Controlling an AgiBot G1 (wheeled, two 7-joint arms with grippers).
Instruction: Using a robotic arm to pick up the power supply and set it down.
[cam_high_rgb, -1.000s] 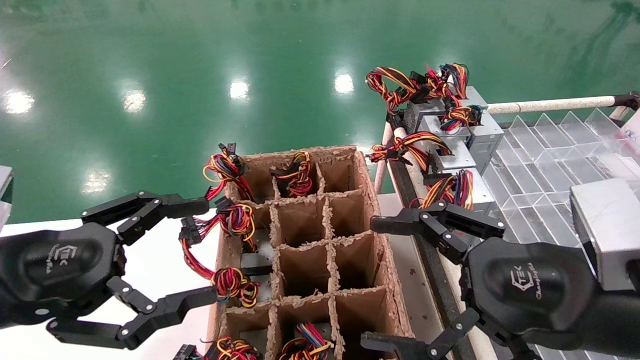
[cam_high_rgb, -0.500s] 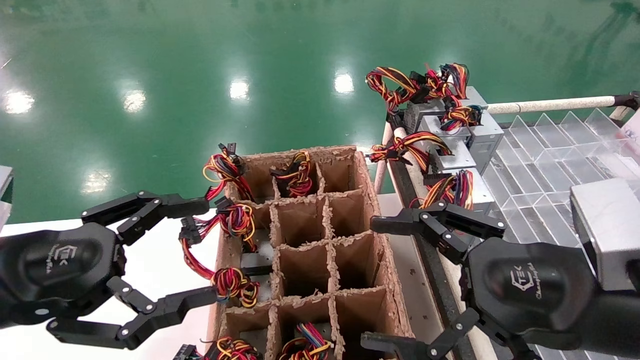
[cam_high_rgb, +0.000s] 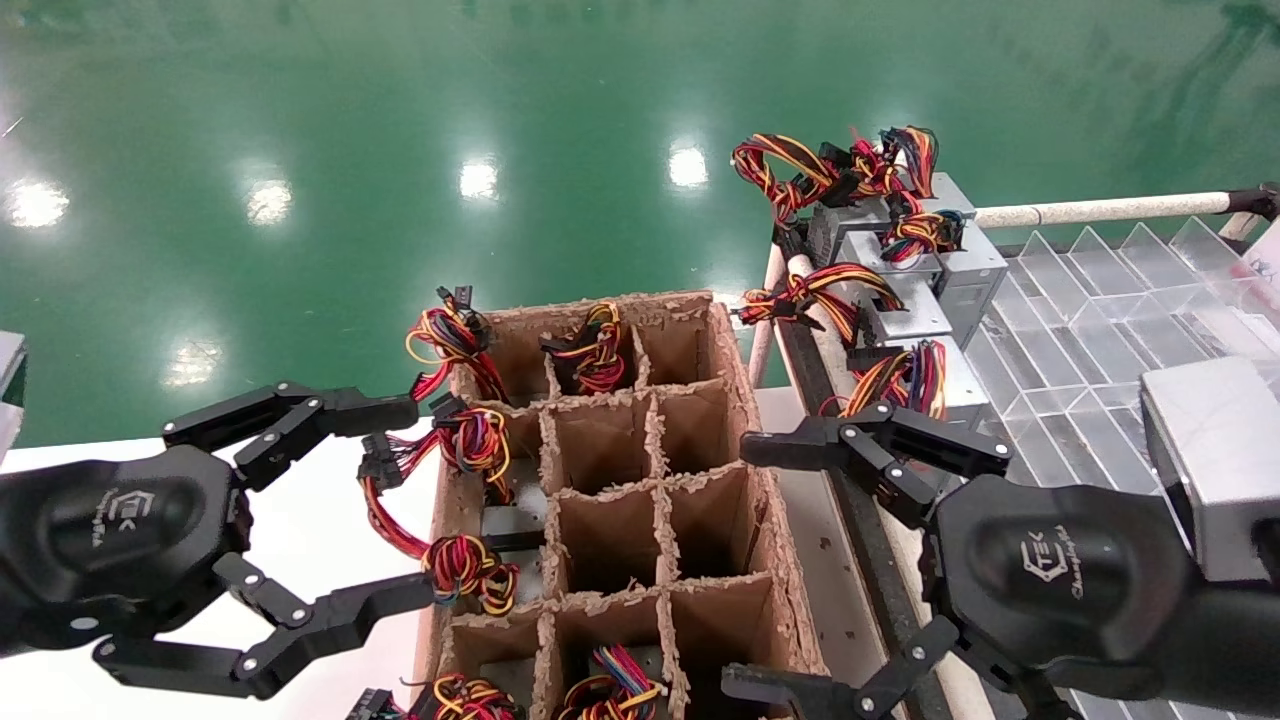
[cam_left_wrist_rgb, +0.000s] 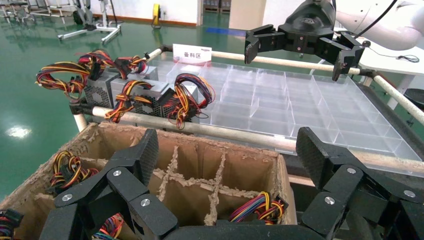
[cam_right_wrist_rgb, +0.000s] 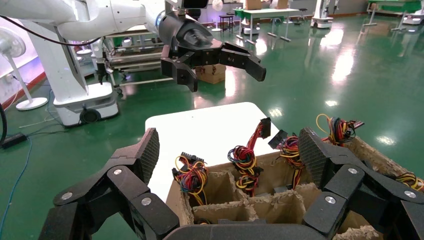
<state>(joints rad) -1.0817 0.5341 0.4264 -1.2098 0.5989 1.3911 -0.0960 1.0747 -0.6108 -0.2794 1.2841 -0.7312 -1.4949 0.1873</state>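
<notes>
- Jaws of right gripper (cam_high_rgb: 740, 565) spread wide and empty over the right wall of the cardboard box (cam_high_rgb: 733, 370); left gripper (cam_high_rgb: 420, 500) likewise wide, empty, parked at the box's left side.
- Power supply (cam_high_rgb: 960, 385) standing at the clear tray (cam_high_rgb: 1090, 300) edge, just beyond the right jaws.
- Likely trouble: loose wires snagging the neighbouring supplies (cam_high_rgb: 900, 315), or grabbing one of those look-alikes instead.
- Readable: "TEK" on both housings; sign (cam_left_wrist_rgb: 192, 54) reading "备料区".

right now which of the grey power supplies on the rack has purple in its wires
The power supply nearest the right gripper, at the near end of the row. Its bundle shows purple beside orange and red; the others show red, yellow, orange and black.
</notes>
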